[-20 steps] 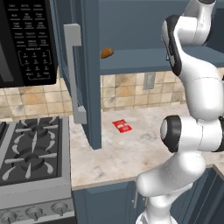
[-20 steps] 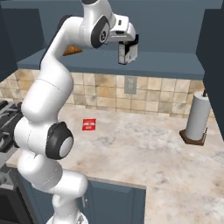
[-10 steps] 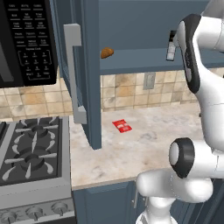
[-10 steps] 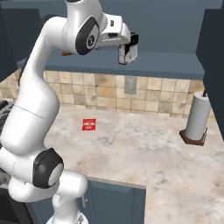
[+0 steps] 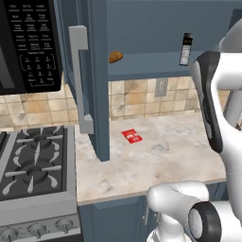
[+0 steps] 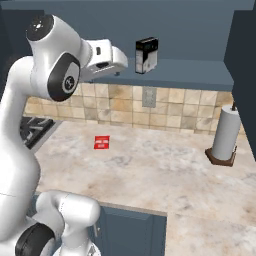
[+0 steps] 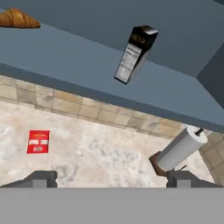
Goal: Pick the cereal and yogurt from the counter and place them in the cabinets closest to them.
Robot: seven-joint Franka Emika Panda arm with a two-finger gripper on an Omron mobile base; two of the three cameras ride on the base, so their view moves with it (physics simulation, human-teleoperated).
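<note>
Standing upright on the cabinet shelf point(image 6: 200, 80), the cereal point(image 6: 146, 55) is resting placed; wide-open, empty jaws are hanging near it.

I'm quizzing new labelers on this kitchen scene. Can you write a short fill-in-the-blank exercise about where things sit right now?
1. The box stands on the cabinet ____.
2. The red packet lies flat on the ____.
3. The paper towel roll stands ____ on its holder.
4. The gripper's jaws are ____.

Missing words: shelf; counter; upright; open
</note>
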